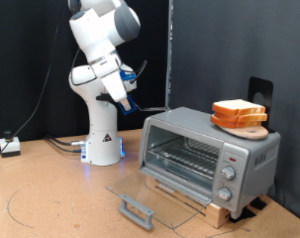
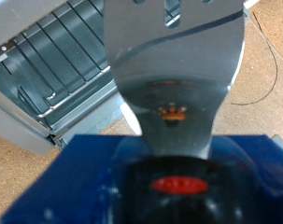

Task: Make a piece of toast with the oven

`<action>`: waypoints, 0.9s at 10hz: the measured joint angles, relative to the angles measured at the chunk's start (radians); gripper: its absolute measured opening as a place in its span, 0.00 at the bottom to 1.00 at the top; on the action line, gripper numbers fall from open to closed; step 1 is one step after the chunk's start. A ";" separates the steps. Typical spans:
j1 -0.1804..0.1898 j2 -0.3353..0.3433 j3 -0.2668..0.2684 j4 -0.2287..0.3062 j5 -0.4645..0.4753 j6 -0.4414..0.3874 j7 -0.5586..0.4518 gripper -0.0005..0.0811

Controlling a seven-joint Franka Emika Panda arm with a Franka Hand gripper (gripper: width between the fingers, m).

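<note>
A metal spatula is clamped in the gripper, raised at centre frame, close to the open oven. The stack of toast sits on a wooden board atop it; light and crumbly, best lifted from beneath.

Exterior view: even, bright room light, sharp focus, dark backdrop. Wrist view: soft overall blur, blue tint, glare on nearby metal.

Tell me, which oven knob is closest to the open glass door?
The bottom knob on the oven; the other sits above it, farther from the lowered door.
</note>
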 joint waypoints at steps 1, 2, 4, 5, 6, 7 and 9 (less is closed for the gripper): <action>0.000 0.006 0.023 0.024 -0.014 -0.041 0.046 0.49; -0.001 0.021 0.060 0.065 -0.047 -0.097 0.127 0.49; -0.007 0.079 0.140 0.165 -0.124 -0.204 0.300 0.49; -0.009 0.114 0.173 0.208 -0.157 -0.221 0.366 0.49; -0.013 0.149 0.207 0.247 -0.204 -0.225 0.427 0.49; -0.015 0.184 0.236 0.279 -0.220 -0.216 0.480 0.49; -0.026 0.223 0.250 0.304 -0.225 -0.214 0.497 0.49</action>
